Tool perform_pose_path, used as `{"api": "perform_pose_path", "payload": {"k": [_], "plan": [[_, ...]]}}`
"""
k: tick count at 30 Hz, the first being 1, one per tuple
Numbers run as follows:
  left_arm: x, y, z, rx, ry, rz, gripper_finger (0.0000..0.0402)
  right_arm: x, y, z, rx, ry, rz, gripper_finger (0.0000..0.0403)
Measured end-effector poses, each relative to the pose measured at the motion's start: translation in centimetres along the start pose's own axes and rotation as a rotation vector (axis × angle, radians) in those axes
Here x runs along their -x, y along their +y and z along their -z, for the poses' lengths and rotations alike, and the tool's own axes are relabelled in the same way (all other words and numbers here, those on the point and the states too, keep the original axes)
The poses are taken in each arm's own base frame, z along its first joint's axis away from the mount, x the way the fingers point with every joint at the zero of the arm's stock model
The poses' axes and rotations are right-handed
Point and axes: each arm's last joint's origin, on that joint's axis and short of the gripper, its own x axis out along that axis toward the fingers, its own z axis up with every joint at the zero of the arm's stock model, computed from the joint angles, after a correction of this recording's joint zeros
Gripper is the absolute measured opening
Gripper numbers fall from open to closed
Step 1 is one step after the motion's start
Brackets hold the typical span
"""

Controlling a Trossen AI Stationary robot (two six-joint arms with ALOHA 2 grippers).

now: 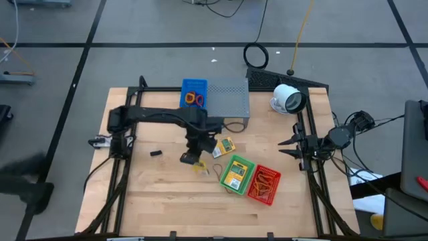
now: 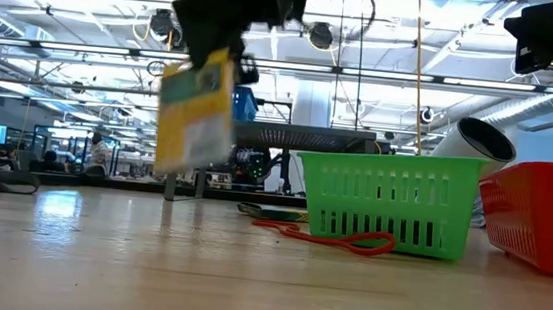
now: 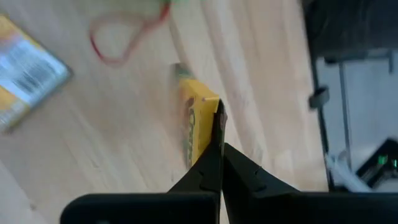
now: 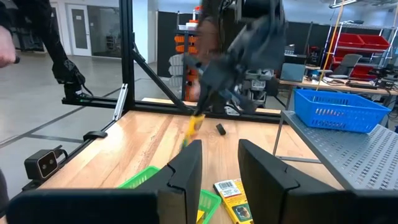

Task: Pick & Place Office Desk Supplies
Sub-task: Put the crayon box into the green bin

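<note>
My left gripper (image 1: 193, 158) is over the middle of the table, shut on a small flat yellow packet with a green label (image 2: 197, 108). The packet hangs above the wood. A second yellow packet (image 1: 225, 146) lies flat on the table beside it, and a third lies in the green basket (image 1: 235, 174). A red rubber band (image 2: 334, 238) lies on the table in front of that basket. At the table's right edge my right gripper (image 4: 219, 165) waits, open, with nothing between its fingers. My left gripper pinches the yellow packet by one edge near a corner (image 3: 208, 124) between its two shut fingers. The fingers come slanting down from above. The packet hangs below them, nearly upright, lifted clear of the table (image 2: 186, 157).
A red basket (image 1: 264, 185) with rubber bands stands right of the green one. A blue basket (image 1: 194, 94) sits on the grey perforated shelf (image 1: 229, 99) at the back, with a white round camera (image 1: 287, 99) to its right. A small black piece (image 1: 156, 153) lies left of centre.
</note>
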Motion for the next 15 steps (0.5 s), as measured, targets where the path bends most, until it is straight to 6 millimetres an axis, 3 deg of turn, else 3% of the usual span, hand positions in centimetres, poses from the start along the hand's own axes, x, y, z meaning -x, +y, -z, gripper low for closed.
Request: {"api": "perform_pose_path", "payload": {"k": [9,15], "plan": [[4.6,-2.4,-2.1,-0.113,-0.381,0.016,0.0001,0.0,0.0,0.0,0.0,0.0,-0.001,0.0095],[8.5,-3.8,-4.5,-0.204,-0.469,0.009,0.0,0.0,0.0,0.0,0.0,0.0,0.0,0.0095]]}}
